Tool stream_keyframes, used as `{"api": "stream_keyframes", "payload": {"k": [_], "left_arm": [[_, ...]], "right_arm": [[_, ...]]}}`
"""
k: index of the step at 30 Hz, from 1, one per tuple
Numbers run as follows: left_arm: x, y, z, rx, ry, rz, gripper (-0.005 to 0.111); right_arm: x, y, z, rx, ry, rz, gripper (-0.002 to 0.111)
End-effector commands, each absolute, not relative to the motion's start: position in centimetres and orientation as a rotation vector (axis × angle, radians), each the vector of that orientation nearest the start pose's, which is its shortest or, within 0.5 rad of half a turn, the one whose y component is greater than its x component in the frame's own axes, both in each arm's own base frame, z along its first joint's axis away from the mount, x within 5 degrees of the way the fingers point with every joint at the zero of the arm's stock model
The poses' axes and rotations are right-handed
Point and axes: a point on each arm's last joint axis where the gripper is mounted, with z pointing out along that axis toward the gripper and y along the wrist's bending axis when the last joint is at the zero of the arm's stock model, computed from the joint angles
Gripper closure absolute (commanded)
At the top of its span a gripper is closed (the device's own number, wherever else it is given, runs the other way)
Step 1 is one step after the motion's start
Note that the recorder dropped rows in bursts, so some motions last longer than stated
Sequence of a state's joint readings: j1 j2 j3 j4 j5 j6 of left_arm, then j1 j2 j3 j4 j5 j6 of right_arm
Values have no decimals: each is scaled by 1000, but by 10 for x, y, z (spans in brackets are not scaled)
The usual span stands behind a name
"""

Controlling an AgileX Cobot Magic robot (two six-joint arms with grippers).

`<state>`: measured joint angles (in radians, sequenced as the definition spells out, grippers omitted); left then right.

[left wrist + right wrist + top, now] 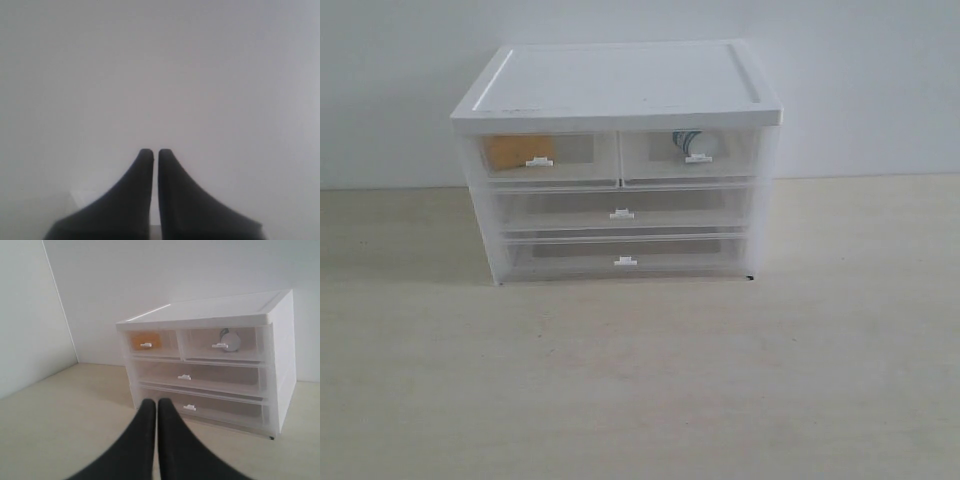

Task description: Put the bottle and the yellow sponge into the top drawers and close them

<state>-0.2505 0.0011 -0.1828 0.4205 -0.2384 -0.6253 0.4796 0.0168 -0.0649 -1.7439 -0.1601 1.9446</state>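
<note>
Ahead of the right pincer [156,402] and well apart from it, the counter [640,400] carries one white cabinet [620,85], its front turned toward the pincer. Neither arm shows in the exterior view.

Full-width drawers [620,210]: two, both fronts level with the frame.

Top drawers [588,150]: two, side by side. Both look pushed home, with no gap visible at either front.

Right pincer: tips pressed together, nothing between them, touching nothing.
Left pincer [155,152]: also pressed together and empty. It faces a bare wall [160,75], and part of the cabinet is low in its view.

Yellow sponge [505,150]: inside the top drawer on the left arm's side, seen through the translucent front.
Bottle [695,143]: inside the top drawer on the right arm's side, partly behind its handle.
Clip handles [539,161]: none touched.

Judgement: both items are stowed and the drawers closed, so the task looks complete and only a check remains.
- Keep both pincers clear of the cabinet.
- Compare each top front with the frame from the right wrist view.
- If one stands proud, press on it with closed tips just beside its handle, straight in and slowly.
- The cabinet looks light and could slide back on the counter.
</note>
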Motion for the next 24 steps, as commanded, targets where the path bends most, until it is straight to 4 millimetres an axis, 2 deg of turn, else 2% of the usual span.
{"api": "stream_keyframes", "payload": {"k": [1,11,17,18,20,24], "left_arm": [[33,-11,290,-14,1100,-499,103],[41,4,274,-362,1161,-327,103],[50,3,239,-340,1149,-341,103],[49,2,241,-320,1130,-336,103],[52,3,233,-319,1221,-288,103],[54,5,227,-286,1297,-181,103]], "right_arm": [[40,37,230,-344,1459,659,108],[40,37,230,-350,1459,661,108],[40,38,230,-351,1460,664,108],[40,38,230,-351,1460,664,108],[40,38,230,-354,1460,667,108],[40,38,230,-356,1459,665,108]]}}
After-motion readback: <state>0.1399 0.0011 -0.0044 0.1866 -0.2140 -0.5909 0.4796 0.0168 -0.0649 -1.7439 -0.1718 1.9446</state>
